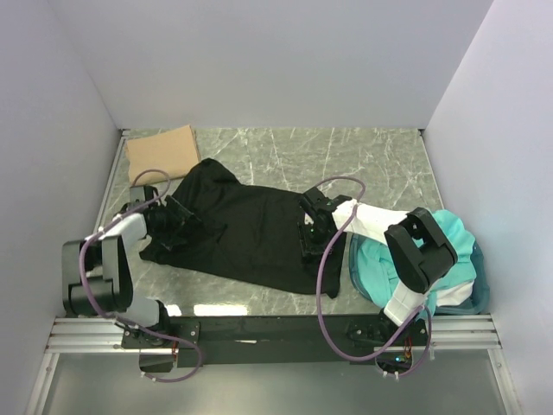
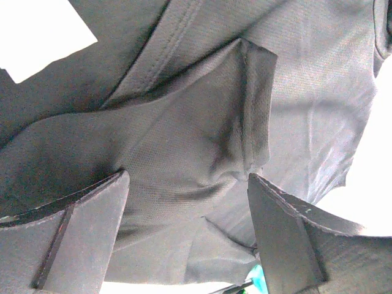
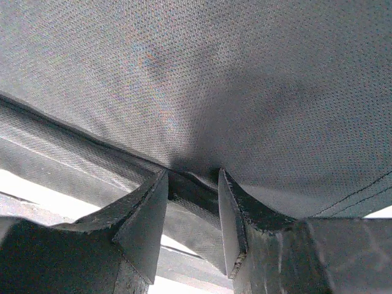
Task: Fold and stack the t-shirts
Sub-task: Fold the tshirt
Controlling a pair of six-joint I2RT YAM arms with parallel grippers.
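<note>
Plainly, right tool [image 3: 192, 180] is part open over a fold of black t-shirt [image 1: 251, 233].

1 spread t-shirt [image 1: 251, 229] is laid across the middle of the table [image 1: 346, 156], reaching toward its left edge. 1 folded t-shirt [image 1: 162, 151] is placed at the far left corner. A tub [image 1: 479, 290] is set at the near right corner, with piled t-shirts [image 1: 373, 264] in it.

Bare tabletop [image 1: 371, 164] stretches behind the black t-shirt [image 1: 251, 229], far right, room to pass there. The tan t-shirt [image 1: 162, 151] fills the far-left corner; the tub [image 1: 479, 287] of teal t-shirts [image 1: 454, 229] crowds the near right, by the wall [image 1: 505, 130].
</note>
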